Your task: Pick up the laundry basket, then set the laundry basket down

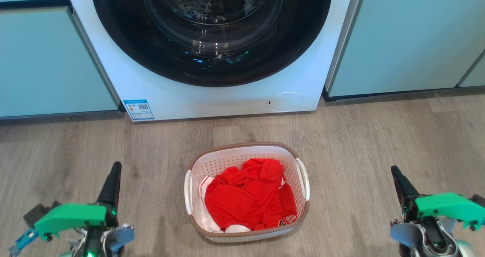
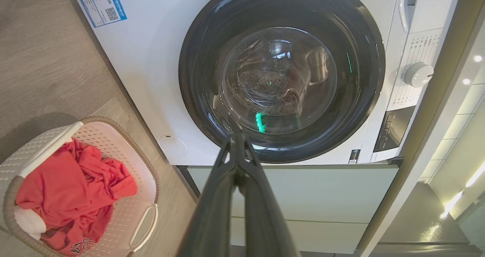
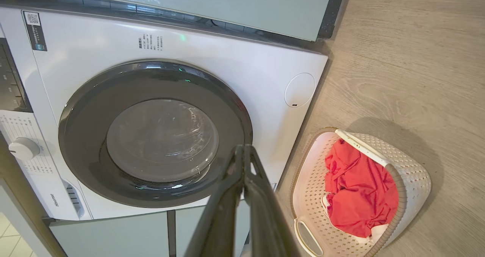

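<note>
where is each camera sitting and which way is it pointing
Head view: on the head, facing forward and down at the basket on the floor before the washer; left end effector lower left, right end effector lower right.
Left wrist view: on the left wrist, looking along the shut left end effector at the washer door; basket lower left.
Right wrist view: on the right wrist, along the shut right end effector at the door; basket lower right.
Shared: all three show the washer and the basket with red cloth.

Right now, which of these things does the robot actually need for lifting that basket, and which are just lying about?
For the job: basket, left tool, right tool.

Just there: washer, cabinets, red clothes lying inside the basket.
</note>
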Controlling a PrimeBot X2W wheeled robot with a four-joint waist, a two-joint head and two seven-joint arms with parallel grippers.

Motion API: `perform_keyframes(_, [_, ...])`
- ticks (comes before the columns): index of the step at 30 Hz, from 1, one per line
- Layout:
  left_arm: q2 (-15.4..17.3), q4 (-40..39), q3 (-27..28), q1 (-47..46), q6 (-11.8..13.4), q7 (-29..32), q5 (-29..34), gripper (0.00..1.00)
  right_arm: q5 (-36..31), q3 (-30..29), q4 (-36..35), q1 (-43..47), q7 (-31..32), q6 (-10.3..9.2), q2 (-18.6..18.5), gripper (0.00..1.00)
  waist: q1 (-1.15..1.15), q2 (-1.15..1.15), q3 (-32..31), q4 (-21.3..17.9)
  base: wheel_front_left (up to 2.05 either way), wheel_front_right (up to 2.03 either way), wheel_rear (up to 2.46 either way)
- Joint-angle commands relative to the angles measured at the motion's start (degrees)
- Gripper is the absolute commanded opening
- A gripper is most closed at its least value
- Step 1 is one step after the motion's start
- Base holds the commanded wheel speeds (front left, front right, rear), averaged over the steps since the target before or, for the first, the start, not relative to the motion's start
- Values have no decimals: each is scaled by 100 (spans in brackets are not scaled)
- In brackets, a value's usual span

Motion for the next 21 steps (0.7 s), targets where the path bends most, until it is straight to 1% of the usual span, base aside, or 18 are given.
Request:
perform_keyframes(1, [90,-146,234,-360,-77,61,-207,0,218,51,-226,-322,72,-8,-81,0,0,0,0,2,0,0,0])
perform_keyframes(12, [84,-89,360,-516,-194,247,-903,0,914,-68,-252,-375,258,-9,-79,0,0,0,-3,13,0,0,0])
perform_keyframes(21, [70,-88,380,-518,-194,263,-886,0,900,-85,-250,-377,272,-9,-67,0,0,0,-3,13,0,0,0])
